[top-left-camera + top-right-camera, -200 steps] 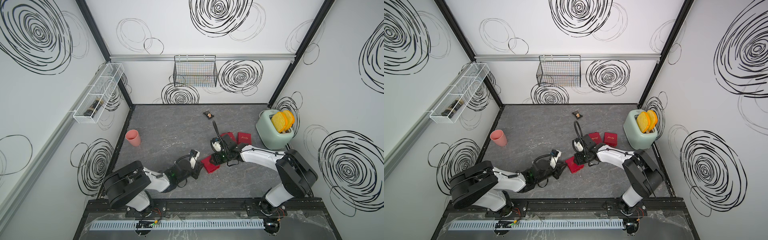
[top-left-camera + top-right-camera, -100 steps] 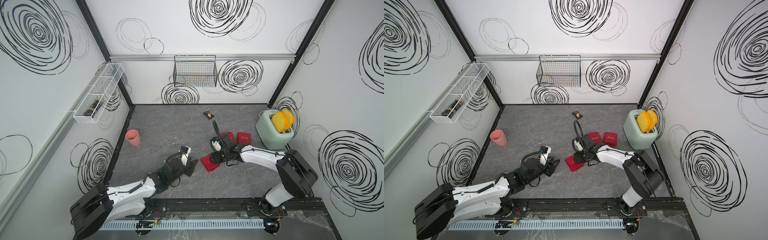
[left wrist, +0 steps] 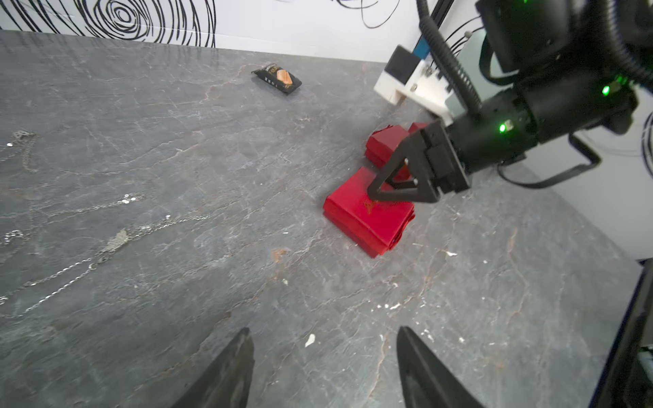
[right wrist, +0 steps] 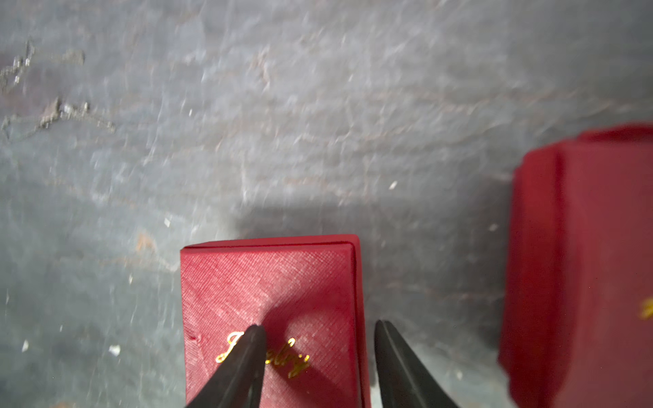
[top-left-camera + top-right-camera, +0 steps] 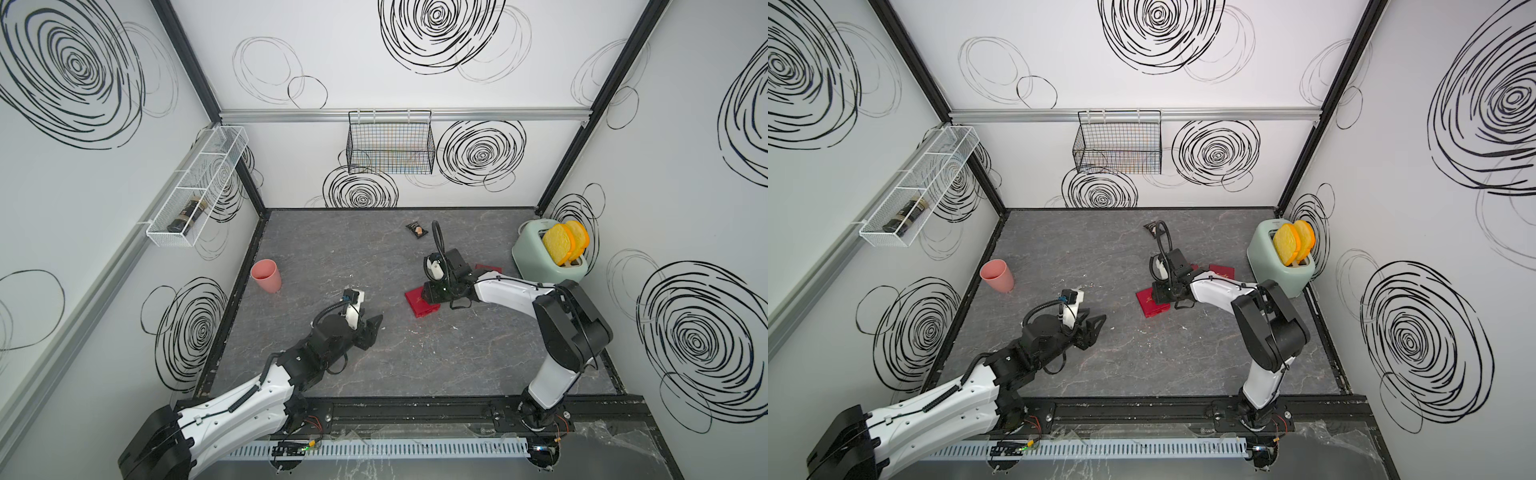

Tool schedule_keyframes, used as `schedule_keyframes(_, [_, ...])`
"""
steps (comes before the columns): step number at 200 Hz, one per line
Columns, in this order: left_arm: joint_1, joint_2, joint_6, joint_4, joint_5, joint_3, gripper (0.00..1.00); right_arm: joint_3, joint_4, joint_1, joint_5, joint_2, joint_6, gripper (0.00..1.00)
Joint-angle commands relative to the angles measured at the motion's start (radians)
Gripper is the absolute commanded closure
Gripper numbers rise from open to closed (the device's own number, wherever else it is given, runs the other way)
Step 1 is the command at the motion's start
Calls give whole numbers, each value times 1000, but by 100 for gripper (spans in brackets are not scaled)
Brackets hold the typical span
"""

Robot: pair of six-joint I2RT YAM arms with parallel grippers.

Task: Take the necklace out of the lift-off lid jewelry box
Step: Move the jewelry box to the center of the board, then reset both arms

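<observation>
left fingers (image 3: 229, 374) apart, empty | right fingers (image 4: 240, 367) apart above red box (image 4: 268, 289) | necklace (image 3: 116, 242) lies loose on bench (image 3: 318, 300)

necklace (image 3: 115, 241) cut off at edge, far box (image 5: 489, 267) obsc.

Gold script on the red jewelry box lid (image 4: 272, 282) reads "J…elry", its middle covered by the right gripper (image 4: 318, 324); print on the black packet (image 3: 277, 78) is illegible.
</observation>
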Motion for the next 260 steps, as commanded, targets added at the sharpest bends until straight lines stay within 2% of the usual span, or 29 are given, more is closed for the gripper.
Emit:
schedule_keyframes(1, [40, -17, 27, 23, 5, -19, 25, 33, -66, -23, 61, 25, -42, 42])
schedule_keyframes(35, [159, -20, 70, 50, 14, -2, 15, 57, -80, -53, 28, -53, -70, 26])
schedule_keyframes(74, [373, 16, 117, 196, 46, -28, 0, -35, 22, -105, 0, -235, -113, 0])
schedule_keyframes(93, [536, 49, 92, 278, 157, -27, 2, -120, 116, -162, 7, -345, -111, 3])
schedule_keyframes(118, [684, 91, 94, 308, 192, -14, 4, -257, 268, -266, 7, -490, -106, 3])
schedule_keyframes(153, [867, 143, 58, 436, 288, -29, 4, -495, 548, -361, 340, -602, -202, 3])
schedule_keyframes(166, [889, 162, 102, 449, 255, -31, 4, -564, 654, -419, 363, -600, -230, 3])
schedule_keyframes(179, [889, 180, 133, 481, 221, -39, 4, -625, 771, -471, 348, -590, -202, 3])
schedule_keyframes(206, [873, 245, 209, 745, 220, -115, 4, -746, 1071, -518, 319, -501, -211, 3])
schedule_keyframes(221, [853, 313, 261, 987, 214, -186, 4, -763, 1153, -525, 319, -423, -221, 3])
schedule_keyframes(236, [841, 409, 280, 1143, 213, -212, 4, -776, 1235, -527, 303, -366, -219, 3])
schedule_keyframes(260, [852, 503, 256, 1202, 247, -181, 4, -760, 1265, -521, 271, -294, -239, 3])
